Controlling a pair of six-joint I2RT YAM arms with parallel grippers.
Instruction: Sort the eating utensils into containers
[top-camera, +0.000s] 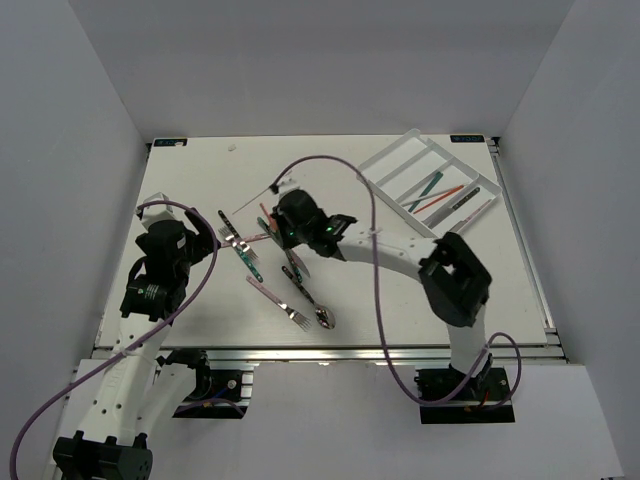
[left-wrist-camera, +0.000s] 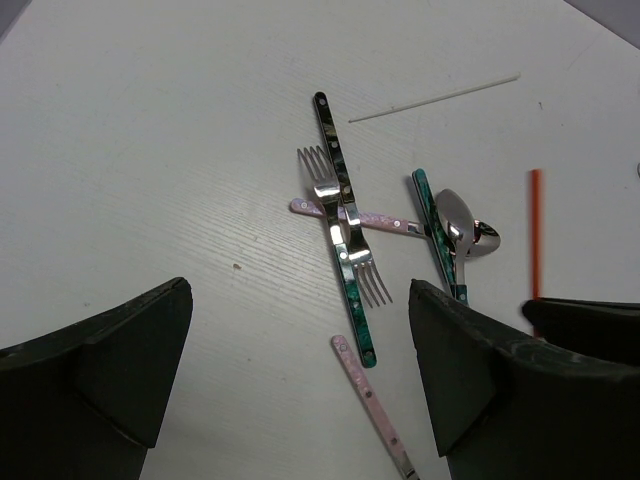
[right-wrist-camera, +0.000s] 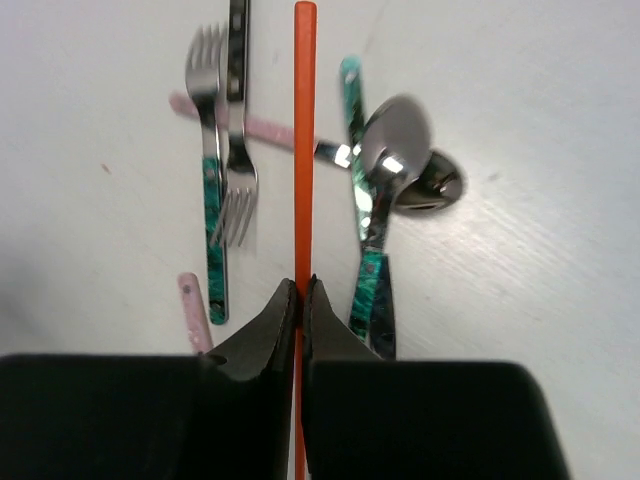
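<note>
We're clamping the right gripper (right-wrist-camera: 301, 290) tight on the orange stick (right-wrist-camera: 304, 120), above loose forks (right-wrist-camera: 205, 100) and a spoon (right-wrist-camera: 395, 140). We're judging it light, stiff, slick; a firm mid-shaft pinch is looking best. The left gripper (left-wrist-camera: 298, 300) is hanging spread wide, holding nothing. The tray (top-camera: 388, 152) is sitting well apart.

The thin orange stick (right-wrist-camera: 304, 150) is one plain, bright colour throughout. The slim metal fork (right-wrist-camera: 210, 180) has a silver head and a teal handle marbled with darker green. At 9 o'clock of that handle's end, the pale pink handle (right-wrist-camera: 192, 305) carries small spots. The matte table (left-wrist-camera: 150, 150) is white.
</note>
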